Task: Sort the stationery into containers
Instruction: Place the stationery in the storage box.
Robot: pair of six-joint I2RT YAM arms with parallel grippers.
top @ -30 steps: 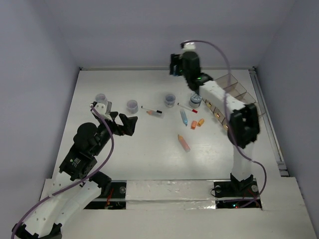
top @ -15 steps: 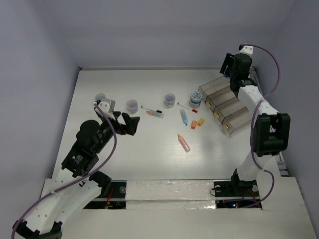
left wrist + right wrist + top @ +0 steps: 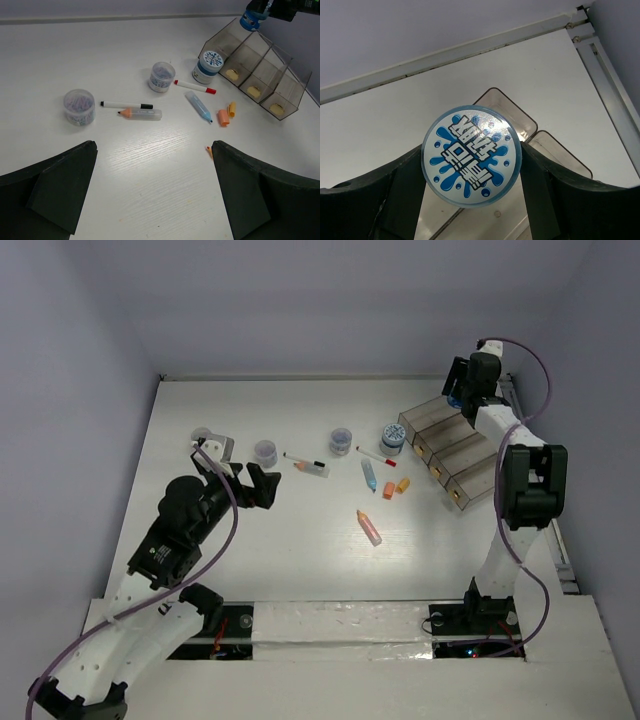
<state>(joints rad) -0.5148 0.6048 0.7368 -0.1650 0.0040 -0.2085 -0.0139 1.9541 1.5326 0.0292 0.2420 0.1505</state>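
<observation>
My right gripper [image 3: 462, 392] is shut on a round jar with a blue patterned lid [image 3: 471, 155] and holds it over the far end of the smoky-brown organiser tray [image 3: 470, 462]. The jar also shows in the left wrist view [image 3: 252, 17]. The tray's open compartments lie right below it [image 3: 506, 107]. My left gripper [image 3: 250, 485] is open and empty above the table [image 3: 154, 160]. Three clear jars [image 3: 203, 436] [image 3: 265, 451] [image 3: 341, 440] and a blue-lidded jar [image 3: 393, 437] stand on the table.
A white pen with a black cap [image 3: 303, 459], a short pencil [image 3: 311, 469], a red-capped pen [image 3: 375, 455], a blue stick [image 3: 369, 476], two orange sticks [image 3: 389, 490] and a pink stick [image 3: 369, 527] lie mid-table. A metal rail [image 3: 535, 480] runs along the right edge.
My right gripper has swung with the jar from the back centre of the table to the right, over the tray's far end. The left arm has shifted only slightly.
</observation>
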